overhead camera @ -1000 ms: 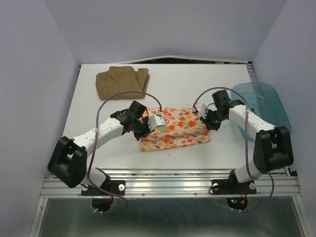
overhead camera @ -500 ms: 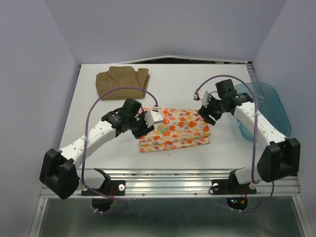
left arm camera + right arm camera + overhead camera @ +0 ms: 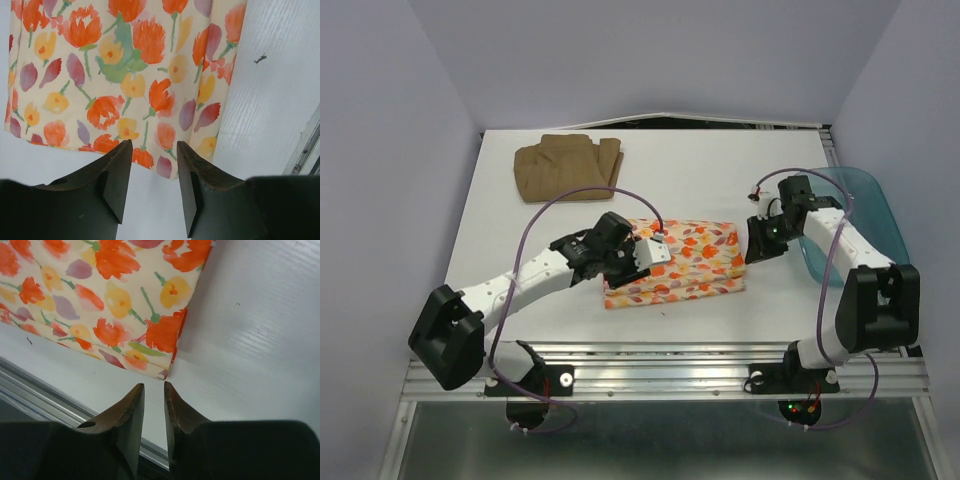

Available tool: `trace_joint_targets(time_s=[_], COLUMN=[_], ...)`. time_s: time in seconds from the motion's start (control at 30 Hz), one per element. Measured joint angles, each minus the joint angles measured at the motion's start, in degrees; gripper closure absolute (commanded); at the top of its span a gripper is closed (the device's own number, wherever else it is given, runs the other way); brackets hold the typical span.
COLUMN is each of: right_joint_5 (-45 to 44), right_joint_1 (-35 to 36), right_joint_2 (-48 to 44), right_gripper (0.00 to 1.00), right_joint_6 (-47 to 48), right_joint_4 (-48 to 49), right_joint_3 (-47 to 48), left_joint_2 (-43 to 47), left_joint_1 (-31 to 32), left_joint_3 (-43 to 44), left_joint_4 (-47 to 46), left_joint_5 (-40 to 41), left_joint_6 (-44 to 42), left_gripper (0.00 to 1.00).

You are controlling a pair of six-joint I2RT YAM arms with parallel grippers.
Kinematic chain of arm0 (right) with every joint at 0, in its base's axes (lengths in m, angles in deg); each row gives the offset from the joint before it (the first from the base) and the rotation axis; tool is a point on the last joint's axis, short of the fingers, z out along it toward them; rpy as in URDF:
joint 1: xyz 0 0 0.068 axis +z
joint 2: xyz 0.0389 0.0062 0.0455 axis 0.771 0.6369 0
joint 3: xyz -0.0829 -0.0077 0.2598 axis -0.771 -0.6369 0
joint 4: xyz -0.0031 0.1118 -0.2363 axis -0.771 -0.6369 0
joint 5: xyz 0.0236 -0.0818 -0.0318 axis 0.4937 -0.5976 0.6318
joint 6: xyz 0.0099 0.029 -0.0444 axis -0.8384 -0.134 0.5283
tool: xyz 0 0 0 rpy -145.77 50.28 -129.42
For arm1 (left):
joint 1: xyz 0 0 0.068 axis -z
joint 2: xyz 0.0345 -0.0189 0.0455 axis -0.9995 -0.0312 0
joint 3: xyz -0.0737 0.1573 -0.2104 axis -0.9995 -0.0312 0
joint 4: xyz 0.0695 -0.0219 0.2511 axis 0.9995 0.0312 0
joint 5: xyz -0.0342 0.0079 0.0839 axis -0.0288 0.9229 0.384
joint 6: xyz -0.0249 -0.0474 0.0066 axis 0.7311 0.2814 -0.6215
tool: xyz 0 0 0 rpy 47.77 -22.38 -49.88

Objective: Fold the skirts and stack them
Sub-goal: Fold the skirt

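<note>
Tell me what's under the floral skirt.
The folded floral skirt lies flat on the white table, and nothing pokes out along its visible edges. Anything beneath it or between its folded layers is covered and cannot be seen.

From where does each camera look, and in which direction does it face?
Top external: above and behind, facing down at the table; left arm, right arm show.
Left wrist: faces down past the left gripper at the floral skirt's edge.
Right wrist: faces down past the right gripper at its corner.
Shared: the floral skirt.
</note>
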Motion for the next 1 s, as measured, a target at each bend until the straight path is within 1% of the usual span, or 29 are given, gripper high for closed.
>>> trace_joint_targets(time_s=[0.1, 0.17, 0.2, 0.27, 0.33, 0.47, 0.57, 0.63, 0.8, 0.9, 0.93, 1.0], right_joint_5=[0.7, 1.6, 2.0, 2.6, 3.4, 5.1, 6.3, 7.0, 7.3, 7.1, 7.1, 7.2], right_joint_1=[-1.7, -1.6, -1.6, -1.5, -1.5, -1.5, -1.5, -1.5, -1.5, -1.5, -1.5, -1.5], right_joint_2=[2.7, 5.2, 7.5, 10.5, 13.5, 15.5, 16.8, 17.7, 17.6, 17.5, 17.5, 17.5], right_gripper=[0.72, 0.61, 0.52, 0.49, 0.5, 0.57, 0.56, 0.53, 0.52, 0.57, 0.62, 0.7], right_joint_6=[-5.0, -7.6, -8.9, -10.1, -10.9, -11.7, -11.4, -11.2, -10.7, -10.5, -10.4, -10.2], right_joint_4=[0.5, 0.6, 0.8, 1.1, 1.2, 1.6, 2.0, 2.1, 1.3, 1.1, 1.2, 1.2], right_joint_3=[0.0, 0.0, 0.0, 0.0, 0.0, -0.1, -0.1, -0.1, 0.8, 2.7, 3.2, 3.5], left_joint_2=[-1.1, -2.1, -2.6, -3.9, -5.0, -5.8, -6.1, -6.8, -8.3, -8.5, -8.8, -9.5], left_joint_1=[1.7, 2.8, 3.3, 4.2, 4.7, 4.7, 4.8, 4.8, 4.9, 4.9, 4.9, 4.9], left_joint_3=[-0.2, -0.2, -0.2, -0.2, -0.2, -0.2, -0.1, -0.1, -0.2, -0.3, -0.3, -0.3], left_joint_4=[-2.3, -3.8, -4.2, -4.8, -5.1, -5.4, -5.9, -6.2, -5.4, -4.9, -4.8, -4.8], left_joint_5=[1.6, 2.4, 2.6, 3.0, 3.2, 3.3, 3.1, 3.0, 3.0, 3.5, 3.8, 4.0], left_joint_6=[0.9, 1.2, 1.3, 1.6, 2.0, 2.5, 2.6, 2.6, 1.2, 0.4, 0.2, 0.0], left_gripper=[0.47, 0.47, 0.47, 0.47, 0.47, 0.48, 0.51, 0.52, 0.52, 0.52, 0.52, 0.52])
